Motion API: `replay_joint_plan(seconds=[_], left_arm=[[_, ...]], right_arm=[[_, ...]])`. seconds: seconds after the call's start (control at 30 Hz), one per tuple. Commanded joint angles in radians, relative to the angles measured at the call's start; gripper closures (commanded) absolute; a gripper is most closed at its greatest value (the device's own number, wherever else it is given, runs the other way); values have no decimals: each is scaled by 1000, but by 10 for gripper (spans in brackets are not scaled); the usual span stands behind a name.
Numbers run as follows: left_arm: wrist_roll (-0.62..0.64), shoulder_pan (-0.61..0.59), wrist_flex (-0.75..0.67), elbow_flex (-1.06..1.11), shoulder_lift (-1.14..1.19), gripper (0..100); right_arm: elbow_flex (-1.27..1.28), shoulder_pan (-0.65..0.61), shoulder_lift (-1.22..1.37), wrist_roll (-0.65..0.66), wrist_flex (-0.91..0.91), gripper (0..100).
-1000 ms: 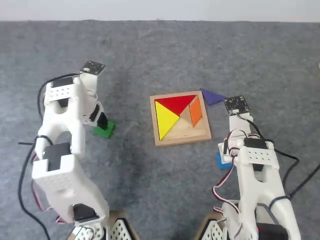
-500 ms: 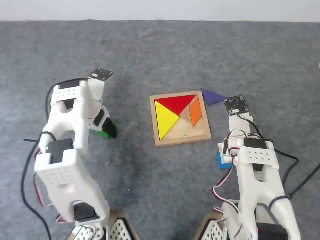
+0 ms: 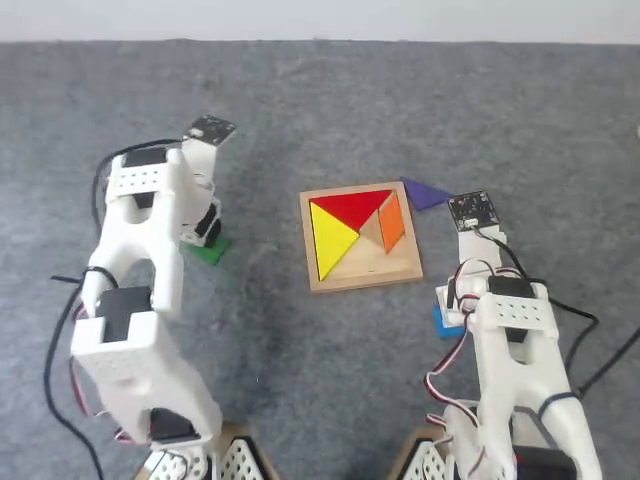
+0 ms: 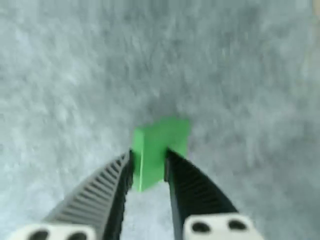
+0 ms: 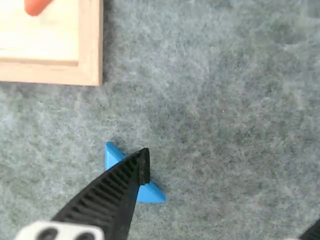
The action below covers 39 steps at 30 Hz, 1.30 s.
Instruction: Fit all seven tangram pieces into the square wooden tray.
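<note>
The green square wooden piece (image 4: 160,147) is sitting left of centre in the high view, well apart from the tray. The left gripper (image 4: 148,162) is clamping it, with both ribbed fingers pressing on opposite flat edges. I cannot tell whether it is resting on the carpet or clear of it.

Judging by its look, the piece is probably behaving as a light, stiff block with smooth painted faces. A pinch across two parallel edges near the middle seems the safest hold. A hold near a corner risks letting it twist or slip out.

The square wooden tray (image 3: 362,282) is lying at the centre of the high view. It is holding three pieces: one yellow triangle (image 3: 332,238), one red triangle (image 3: 355,207) and one orange parallelogram (image 3: 392,222), with bare wood showing along its lower right.

One purple triangle (image 3: 425,192) is lying on the carpet, touching or just beside the tray's upper right corner. One blue triangle (image 5: 150,192) is lying lower right of the tray, under the right gripper (image 5: 220,195), whose jaws are standing wide apart with one finger (image 5: 120,192) over the piece.

That is making six pieces counted, three in and three out, with two arms on the grey carpeted table (image 3: 300,100).
</note>
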Motion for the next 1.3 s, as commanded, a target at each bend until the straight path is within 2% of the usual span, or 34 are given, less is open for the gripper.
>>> replay_joint_plan(seconds=[0.0,0.13,0.27,0.5,0.7,0.87,0.97,1.2,1.27], left_arm=[[14,34,66,-10,-94,949],[15,74,103,-10,-163,941],[12,77,97,21,-141,852],[5,126,-14,102,-20,877],[6,129,-17,99,9,870],[6,140,41,99,9,773],[6,149,63,101,14,746],[6,141,61,102,20,754],[6,143,61,107,21,798]], right_arm=[[-6,7,-31,-2,-10,491],[-6,8,-31,-2,-5,491],[-6,10,-33,-2,-4,491],[-6,10,-33,-2,-2,491],[-6,10,-33,0,-2,491],[-6,10,-33,0,-2,491],[-6,10,-33,0,-2,491],[-6,10,-33,0,-2,491],[-6,10,-33,0,-2,491]])
